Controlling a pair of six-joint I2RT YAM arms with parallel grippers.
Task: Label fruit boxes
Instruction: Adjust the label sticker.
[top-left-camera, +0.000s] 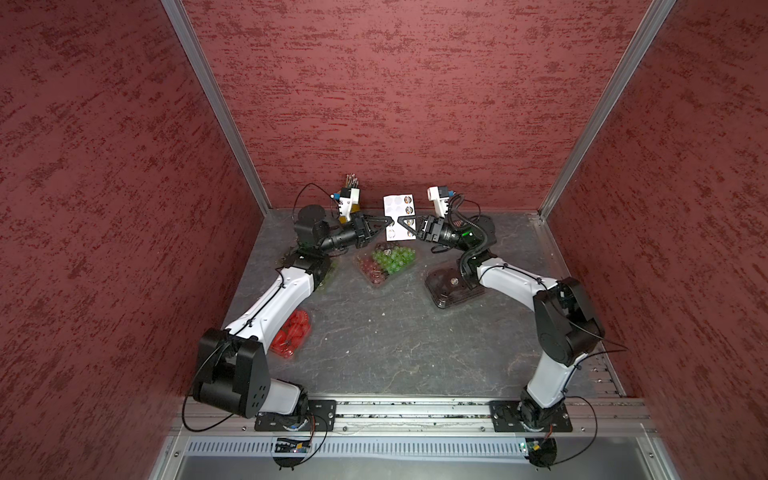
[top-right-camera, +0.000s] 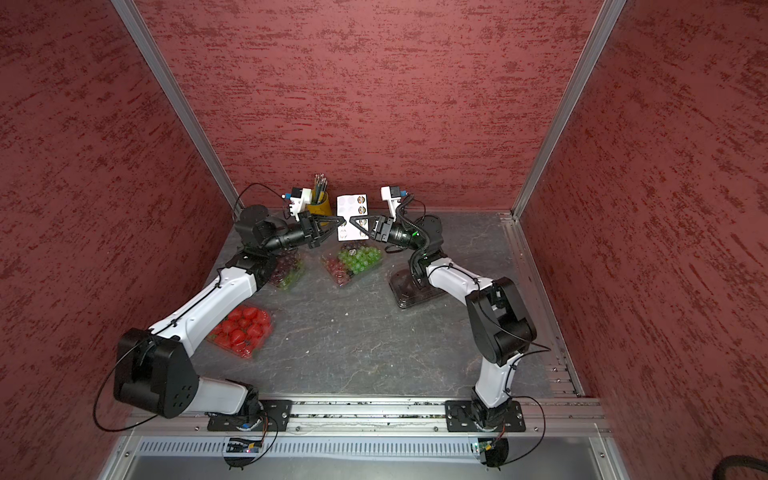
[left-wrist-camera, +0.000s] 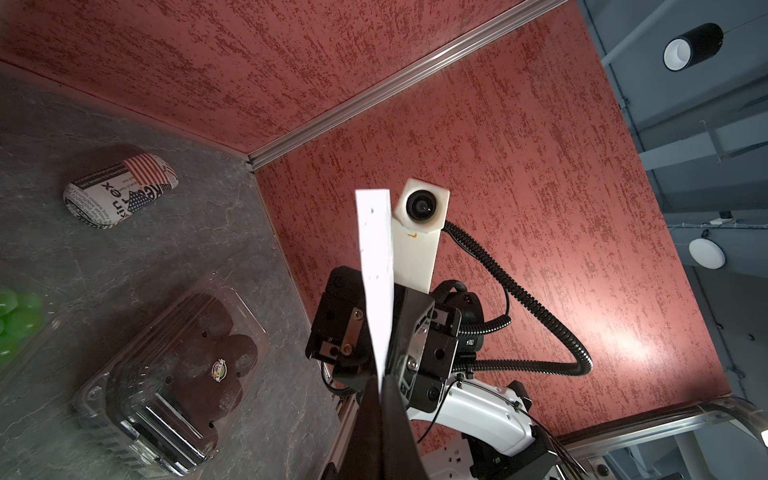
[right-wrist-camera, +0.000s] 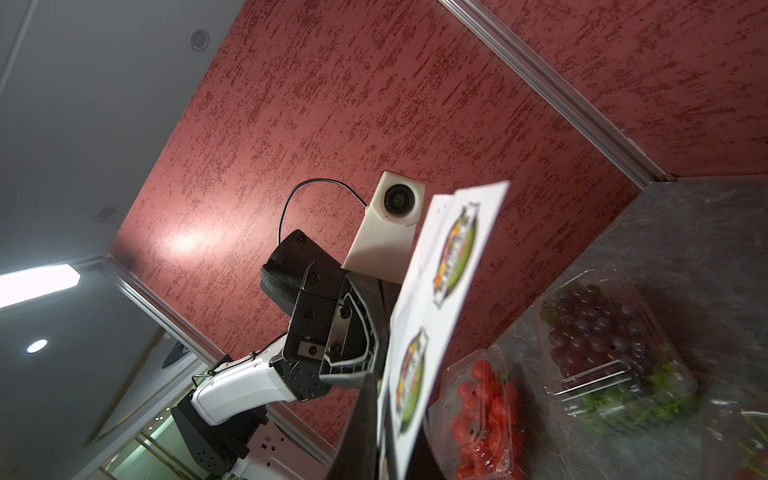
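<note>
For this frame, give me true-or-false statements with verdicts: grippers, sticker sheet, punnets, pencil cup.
1. The left gripper and the right gripper are both shut on the white sheet of round stickers, held upright between them. True.
2. The clear plastic punnet with the black tray carries a round sticker on its lid. True.
3. The clear punnet of red strawberries is stacked on that punnet. False: it lies apart, beside the left arm.
4. The yellow pencil cup lies tipped over. False: it stands upright by the back wall.

Left claw (left-wrist-camera: 380, 388) pinching white sheet (left-wrist-camera: 376, 257) edge-on, dark-fruit punnet (left-wrist-camera: 166, 332) bearing round sticker (left-wrist-camera: 219, 369), flag-print case (left-wrist-camera: 120, 189) apart
</note>
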